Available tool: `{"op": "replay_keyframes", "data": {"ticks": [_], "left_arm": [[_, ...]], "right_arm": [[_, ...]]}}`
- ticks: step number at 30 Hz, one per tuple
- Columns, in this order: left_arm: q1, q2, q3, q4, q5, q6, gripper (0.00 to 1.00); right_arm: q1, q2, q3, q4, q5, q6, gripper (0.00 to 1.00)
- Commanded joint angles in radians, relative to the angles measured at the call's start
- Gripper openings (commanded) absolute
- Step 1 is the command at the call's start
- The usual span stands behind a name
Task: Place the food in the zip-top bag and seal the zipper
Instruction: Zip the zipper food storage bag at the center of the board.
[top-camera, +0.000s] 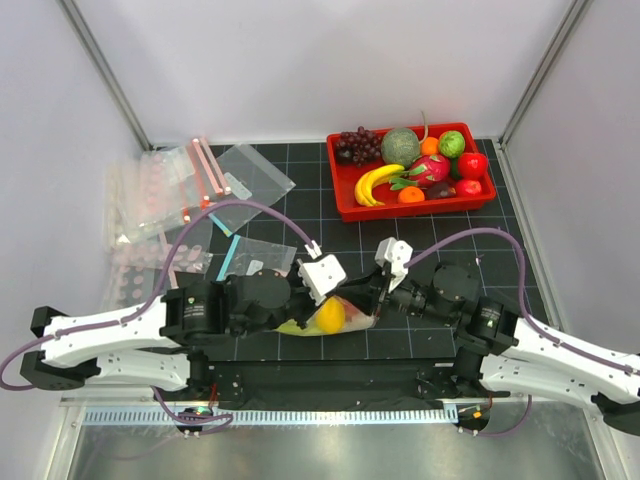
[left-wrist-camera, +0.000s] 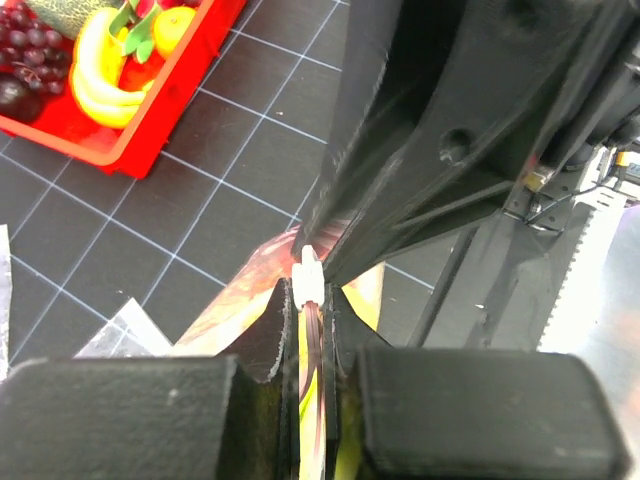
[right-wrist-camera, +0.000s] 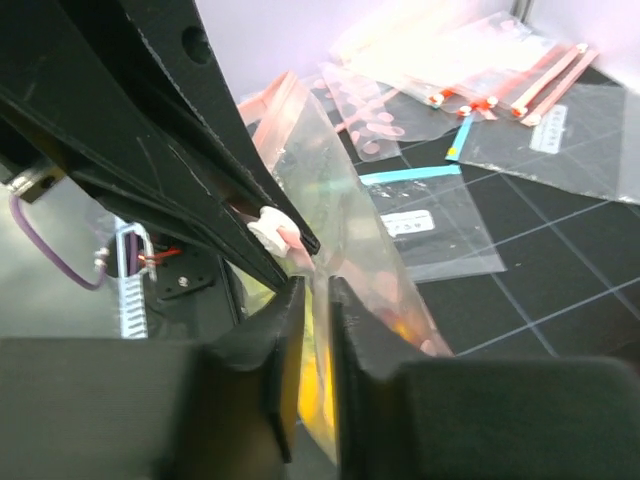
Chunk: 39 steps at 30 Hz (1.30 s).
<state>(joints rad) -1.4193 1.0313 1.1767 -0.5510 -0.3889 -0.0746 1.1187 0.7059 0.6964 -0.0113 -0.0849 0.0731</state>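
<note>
The clear zip-top bag (top-camera: 352, 318) hangs between both grippers near the table's front edge. A yellow lemon (top-camera: 330, 316) shows inside it, with red and pale-green shapes beside it. My left gripper (left-wrist-camera: 312, 300) is shut on the bag's mouth edge, pinching the zipper (left-wrist-camera: 314, 345) just below a small white end tab (left-wrist-camera: 310, 275). My right gripper (right-wrist-camera: 312, 290) faces it tip to tip. Its jaws stand narrowly apart, and the bag's film (right-wrist-camera: 330, 170) runs loosely through the gap. In the top view the left gripper (top-camera: 335, 302) and right gripper (top-camera: 368, 306) meet over the bag.
A red tray (top-camera: 345, 205) at the back right holds a banana (top-camera: 375, 183), grapes (top-camera: 358, 145) and other toy produce. Several spare clear bags (top-camera: 160, 190) lie spread at the back left. More bags (top-camera: 258, 258) lie just behind the left arm.
</note>
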Motion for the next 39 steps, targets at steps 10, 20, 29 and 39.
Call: {"op": "replay_keyframes", "data": {"ticks": [10,20,29,39], "left_arm": [[0.0,-0.071,-0.026,0.086,0.145,0.004,0.0],[0.0,-0.123,-0.038,0.099,0.229,-0.002,0.0],[0.0,-0.125,-0.037,0.099,0.28,-0.005,0.0],[0.0,-0.143,-0.045,0.109,0.315,-0.01,0.0]], "right_arm": [[0.003,-0.074,-0.018,0.093,-0.209,-0.119,0.59],[0.003,-0.039,-0.005,0.071,-0.28,-0.167,0.59],[0.003,-0.033,-0.014,0.096,-0.289,-0.162,0.61],[0.003,0.004,-0.002,0.099,-0.337,-0.156,0.08]]}}
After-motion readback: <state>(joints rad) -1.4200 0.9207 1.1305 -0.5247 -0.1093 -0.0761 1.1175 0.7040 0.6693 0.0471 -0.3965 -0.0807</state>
